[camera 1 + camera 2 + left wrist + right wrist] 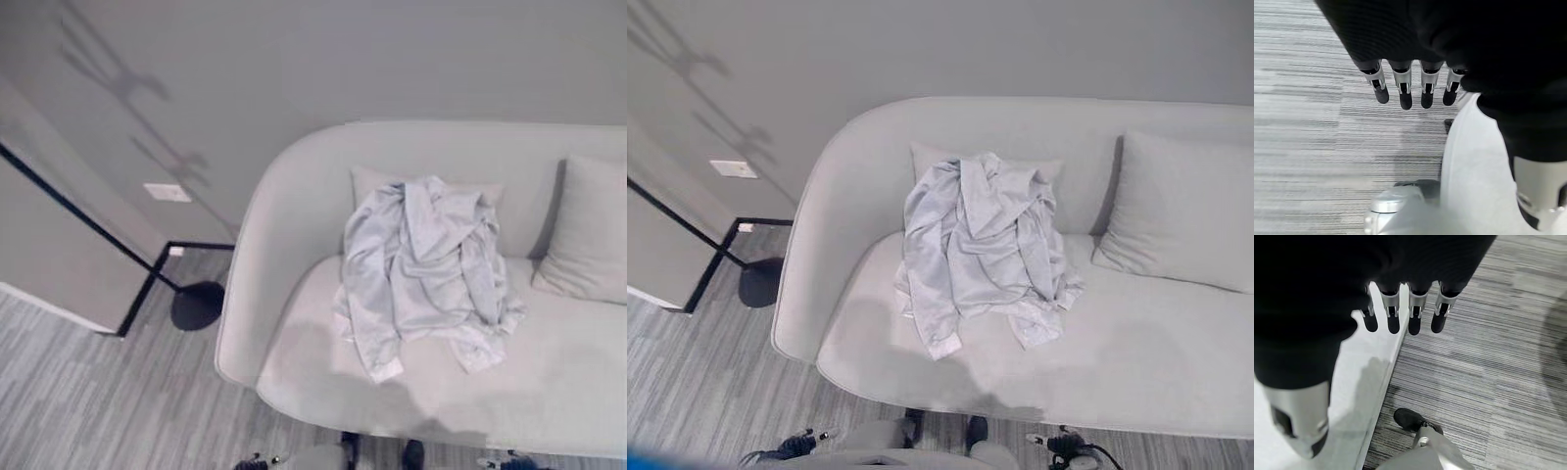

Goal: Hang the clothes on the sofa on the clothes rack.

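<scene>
**Garment untouched on the sofa, both hands low and empty**

Your left hand (1413, 88) hangs with its fingers straight and relaxed, holding nothing, with striped carpet (1312, 122) past its fingertips. Your right hand (1400, 316) is the same: fingers straight, nothing held, the pale front edge of the sofa (294, 196) just past them on one side and carpet on the other. Neither touches cloth.

The thing you are after, a pale grey garment (421, 264), lies crumpled well above and ahead of both hands, draped over a small cushion (367, 181) against the backrest and spilling onto the seat. A second cushion (588, 230) sits apart from it, off toward your right hand's side. A black round base (198, 304) with a thin dark pole rising from it stands on the floor beyond the sofa's end on your left hand's side; I judge this to be the clothes rack, though its top is out of sight.

What could go wrong:
- The garment is bunched, so a grab at the nearest fold may catch only a sleeve or hem and leave the rest trailing.
- Closing too deep could pinch the cushion beneath along with the cloth.
- The rack's base looks small; a tug could tip it.

No legible writing or labels show anywhere.
</scene>
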You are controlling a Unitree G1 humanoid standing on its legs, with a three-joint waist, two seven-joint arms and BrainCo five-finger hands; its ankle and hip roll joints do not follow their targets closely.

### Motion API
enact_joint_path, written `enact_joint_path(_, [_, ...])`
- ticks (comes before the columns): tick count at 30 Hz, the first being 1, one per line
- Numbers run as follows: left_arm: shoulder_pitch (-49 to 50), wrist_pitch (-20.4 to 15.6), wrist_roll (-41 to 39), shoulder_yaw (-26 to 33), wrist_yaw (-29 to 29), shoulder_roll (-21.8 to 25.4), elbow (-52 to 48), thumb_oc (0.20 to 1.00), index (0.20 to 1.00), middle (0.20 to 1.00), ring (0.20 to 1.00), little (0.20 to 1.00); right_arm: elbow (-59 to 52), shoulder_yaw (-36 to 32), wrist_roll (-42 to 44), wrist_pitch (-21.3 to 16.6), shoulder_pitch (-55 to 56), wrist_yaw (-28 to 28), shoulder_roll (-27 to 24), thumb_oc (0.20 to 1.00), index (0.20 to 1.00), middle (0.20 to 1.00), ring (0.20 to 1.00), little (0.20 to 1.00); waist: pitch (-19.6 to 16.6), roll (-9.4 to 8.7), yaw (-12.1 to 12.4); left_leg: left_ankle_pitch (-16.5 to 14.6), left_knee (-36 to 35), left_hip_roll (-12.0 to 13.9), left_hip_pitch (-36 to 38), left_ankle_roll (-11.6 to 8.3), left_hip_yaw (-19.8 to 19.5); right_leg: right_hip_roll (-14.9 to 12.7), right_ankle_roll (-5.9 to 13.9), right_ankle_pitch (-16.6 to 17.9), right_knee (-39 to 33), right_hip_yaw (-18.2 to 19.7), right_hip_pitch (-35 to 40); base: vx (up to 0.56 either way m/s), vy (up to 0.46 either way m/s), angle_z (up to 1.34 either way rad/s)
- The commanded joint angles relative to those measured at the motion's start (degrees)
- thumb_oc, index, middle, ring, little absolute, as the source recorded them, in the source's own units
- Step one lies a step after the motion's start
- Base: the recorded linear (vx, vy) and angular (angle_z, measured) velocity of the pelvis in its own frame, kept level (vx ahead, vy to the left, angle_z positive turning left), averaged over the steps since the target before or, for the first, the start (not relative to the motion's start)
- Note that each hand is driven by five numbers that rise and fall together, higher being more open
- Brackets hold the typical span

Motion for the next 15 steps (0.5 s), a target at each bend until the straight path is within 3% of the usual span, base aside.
enact_joint_path(1, [-2.0, 0.0, 0.6, -0.7, -0.3, 0.5, 2.0, 1.0, 1.0, 1.0, 1.0, 1.0, -0.3, 1.0, 0.1, -0.9, -2.1, 0.4, -0.6, 1.0, 1.0, 1.0, 1.0, 1.0, -2.3, -0.78, 1.7, -1.3, 0.3, -0.9, 0.4, -0.16, 0.7, 1.7, 4.72, -0.5, 1.0, 1.5, -0.4, 0.27, 0.139, -0.2])
enact_joint_path(7, [-2.5, 0.1, -0.5, -0.1, 0.1, 1.5, 0.8, 1.0, 1.0, 1.0, 1.0, 1.0, -1.1, 2.0, -0.5, -1.0, -3.3, 0.5, -0.6, 1.0, 1.0, 1.0, 1.0, 1.0, -2.3, -1.9, 3.3, -3.4, 0.3, -1.2, 2.0, 1.83, 2.1, -0.7, 5.66, -1.1, 6.4, 2.0, -1.4, 0.11, 0.096, -0.17])
enact_joint_path(8, [-2.8, 0.2, -1.0, 0.0, 0.2, 2.2, 0.4, 1.0, 1.0, 1.0, 1.0, 1.0, -1.9, 2.4, -0.7, -1.1, -4.1, 0.4, -0.8, 1.0, 1.0, 1.0, 1.0, 1.0, -1.4, -1.53, 3.5, -3.5, 0.3, -0.6, 2.4, 2.39, 2.4, -1.3, 6.03, -1.5, 13.7, 1.4, -5.2, 0.0, 0.109, -0.25])
enact_joint_path(11, [-3.1, 0.4, -0.9, -0.1, 0.4, 2.9, 0.6, 1.0, 1.0, 1.0, 1.0, 1.0, -3.2, 2.6, -0.5, -1.3, -4.9, 0.2, -0.9, 1.0, 1.0, 1.0, 1.0, 1.0, -0.1, -0.65, 3.1, -3.6, 0.3, 0.6, 3.1, 2.71, 2.1, -2.3, 5.45, -1.6, 23.1, 0.0, -11.0, 0.02, 0.07, -0.48])
enact_joint_path(13, [-3.1, 0.4, -1.0, -0.1, 0.4, 3.1, 0.5, 1.0, 1.0, 1.0, 1.0, 1.0, -3.7, 2.5, -0.3, -1.5, -4.9, 0.1, -0.9, 1.0, 1.0, 1.0, 1.0, 1.0, -0.1, -0.57, 3.2, -3.8, 0.3, 0.9, 3.2, 2.63, 2.0, -3.2, 4.98, -1.7, 23.5, -0.3, -11.6, 0.08, -0.028, -0.09])
enact_joint_path(15, [-3.6, -0.1, -1.1, -0.4, 0.8, 3.5, 0.2, 1.0, 1.0, 1.0, 1.0, 1.0, -4.9, 1.9, -0.1, -1.6, -4.9, -0.1, -1.2, 1.0, 1.0, 1.0, 1.0, 1.0, -0.4, -0.65, 3.5, -4.5, 0.4, 1.7, 3.6, 2.11, 1.3, -5.9, 4.69, -0.2, 17.4, -1.0, -11.3, 0.11, -0.148, 0.07])
